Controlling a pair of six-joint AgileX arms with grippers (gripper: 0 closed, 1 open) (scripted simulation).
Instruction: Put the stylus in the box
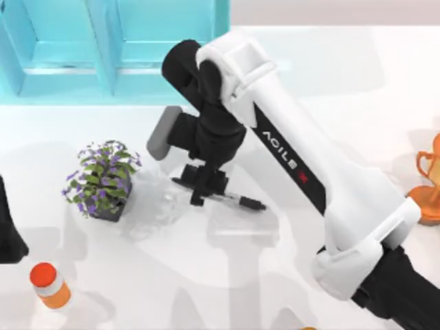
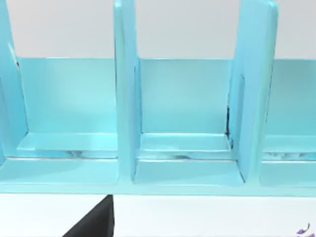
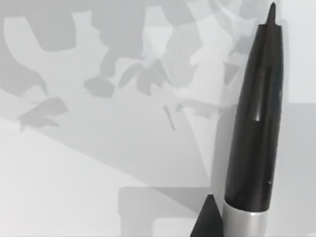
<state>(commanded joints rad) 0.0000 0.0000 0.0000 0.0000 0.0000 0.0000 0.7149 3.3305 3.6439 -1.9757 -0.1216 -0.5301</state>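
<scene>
The stylus lies across the middle of the table, its black end pointing to the right. My right gripper hangs straight over the stylus's left end, the arm reaching in from the lower right. In the right wrist view the stylus is very close, black section and tip leading away from a silvery barrel. The turquoise box stands at the far left corner, well behind the stylus. Its divider and compartments face the left wrist camera. My left arm is parked at the left edge.
A potted plant with purple flowers stands just left of the right gripper. An orange-capped bottle is at the front left. An orange cup-like object sits at the right edge.
</scene>
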